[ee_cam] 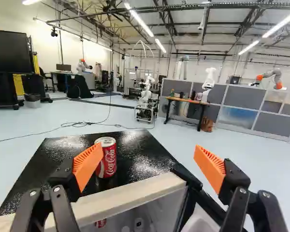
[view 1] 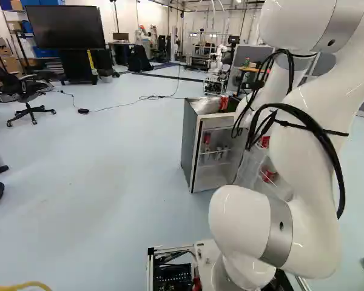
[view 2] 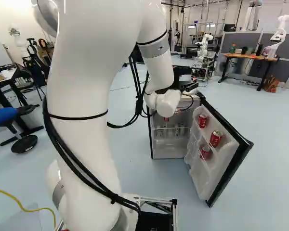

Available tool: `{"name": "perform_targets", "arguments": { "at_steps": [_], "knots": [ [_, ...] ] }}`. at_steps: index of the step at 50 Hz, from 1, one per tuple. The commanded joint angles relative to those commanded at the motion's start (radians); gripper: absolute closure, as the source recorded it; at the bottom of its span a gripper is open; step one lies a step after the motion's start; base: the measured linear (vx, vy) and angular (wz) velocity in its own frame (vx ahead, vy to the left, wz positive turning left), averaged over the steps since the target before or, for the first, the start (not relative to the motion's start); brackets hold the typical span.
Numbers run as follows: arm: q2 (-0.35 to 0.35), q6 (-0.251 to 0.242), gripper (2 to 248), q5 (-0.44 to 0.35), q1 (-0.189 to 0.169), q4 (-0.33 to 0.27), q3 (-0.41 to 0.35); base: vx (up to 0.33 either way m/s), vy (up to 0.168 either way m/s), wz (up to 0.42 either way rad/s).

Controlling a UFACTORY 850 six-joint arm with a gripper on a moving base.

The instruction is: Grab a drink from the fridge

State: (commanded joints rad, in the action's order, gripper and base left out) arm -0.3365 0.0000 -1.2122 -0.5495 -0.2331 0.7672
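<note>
In the right base view my gripper (view 2: 187,87) is over the small fridge, partly hidden by the wrist. In the wrist view the gripper (ee_cam: 146,155) stands wide open, nothing between its orange pads. A red can (ee_cam: 106,157) stands upright on the fridge's black top (ee_cam: 140,152), ahead of the gripper and partly behind one finger; it shows at the fridge's top (view 1: 191,142) in the left base view too. The fridge door (view 2: 236,154) hangs open, with red cans (view 2: 216,138) on its racks. Another red can (view 1: 207,139) is inside the cabinet.
Far ahead are another robot (ee_cam: 147,92) on a stand and a wooden table (ee_cam: 188,101) before grey partitions. A cable (view 1: 136,100) lies on the floor beyond the fridge. An office chair (view 1: 25,91) stands at the left of the left base view.
</note>
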Motion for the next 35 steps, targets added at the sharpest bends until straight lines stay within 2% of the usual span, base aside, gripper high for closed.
{"name": "perform_targets", "arguments": {
  "at_steps": [35],
  "knots": [
    [0.021,0.0,3,0.162,-0.098,0.0,0.062,0.0,0.0,0.0]
  ]
}}
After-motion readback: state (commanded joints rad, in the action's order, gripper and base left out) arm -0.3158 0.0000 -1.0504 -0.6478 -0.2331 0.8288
